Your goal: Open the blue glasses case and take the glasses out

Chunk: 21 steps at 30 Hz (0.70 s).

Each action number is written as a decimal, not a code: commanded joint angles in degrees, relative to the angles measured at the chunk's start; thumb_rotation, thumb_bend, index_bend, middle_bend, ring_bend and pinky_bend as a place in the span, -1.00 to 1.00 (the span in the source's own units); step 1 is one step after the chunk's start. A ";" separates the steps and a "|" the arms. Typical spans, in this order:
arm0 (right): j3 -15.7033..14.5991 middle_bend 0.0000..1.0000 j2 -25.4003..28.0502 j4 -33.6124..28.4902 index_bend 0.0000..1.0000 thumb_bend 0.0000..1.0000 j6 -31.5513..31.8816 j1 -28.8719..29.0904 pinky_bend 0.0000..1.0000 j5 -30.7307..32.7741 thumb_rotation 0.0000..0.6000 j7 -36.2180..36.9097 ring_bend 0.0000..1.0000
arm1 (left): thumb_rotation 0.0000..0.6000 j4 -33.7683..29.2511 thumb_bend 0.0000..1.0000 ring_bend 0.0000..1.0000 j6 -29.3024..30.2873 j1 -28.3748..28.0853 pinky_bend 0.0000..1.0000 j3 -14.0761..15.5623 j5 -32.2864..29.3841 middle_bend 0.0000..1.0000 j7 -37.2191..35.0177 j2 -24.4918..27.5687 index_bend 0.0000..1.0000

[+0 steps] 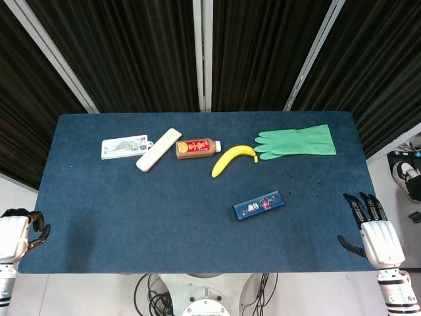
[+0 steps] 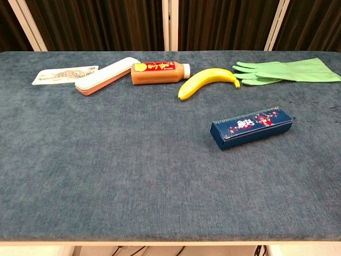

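Observation:
The blue glasses case [image 1: 258, 205] lies closed on the dark blue table [image 1: 131, 217], right of centre and toward the front; the chest view shows the case [image 2: 251, 127] with its printed lid facing up. My right hand [image 1: 371, 227] hovers above the table's right front edge, to the right of the case, fingers straight and apart, holding nothing. My left hand [image 1: 18, 232] sits off the left front corner, far from the case, with its fingers loosely bent, its thumb apart, and nothing in it. Neither hand appears in the chest view.
Along the back lie a white card packet [image 1: 123, 147], a cream case [image 1: 158, 149], a brown drink bottle [image 1: 197, 148], a banana [image 1: 233, 159] and a green rubber glove [image 1: 296, 141]. The banana lies closest behind the blue case.

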 commanded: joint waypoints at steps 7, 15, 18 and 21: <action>0.48 -0.69 -0.08 -0.47 -0.99 -0.72 -2.41 1.22 -1.00 -1.09 1.00 -0.28 -1.00 | 1.00 -0.05 -0.34 -0.02 0.08 0.04 -0.14 -0.01 0.02 0.36 0.12 -0.03 0.42; 3.48 -0.60 -1.81 -0.31 -0.90 -0.62 -16.36 10.38 -1.00 0.66 1.00 -1.52 -1.00 | 1.00 -0.05 -0.34 -0.02 0.13 0.09 -0.14 -0.01 0.05 0.36 0.01 -0.01 0.42; 5.16 -0.60 -4.05 1.35 -0.86 -0.59 -23.17 14.65 -1.00 3.51 1.00 -2.77 -1.00 | 1.00 -0.05 -0.35 -0.02 0.09 0.07 -0.14 -0.04 0.00 0.36 0.00 -0.01 0.42; 6.73 -0.60 -6.83 3.68 -0.84 -0.58 -28.74 18.43 -1.00 6.47 1.00 -4.94 -1.00 | 1.00 -0.03 -0.34 -0.02 0.11 0.09 -0.14 -0.07 -0.04 0.36 -0.07 -0.03 0.42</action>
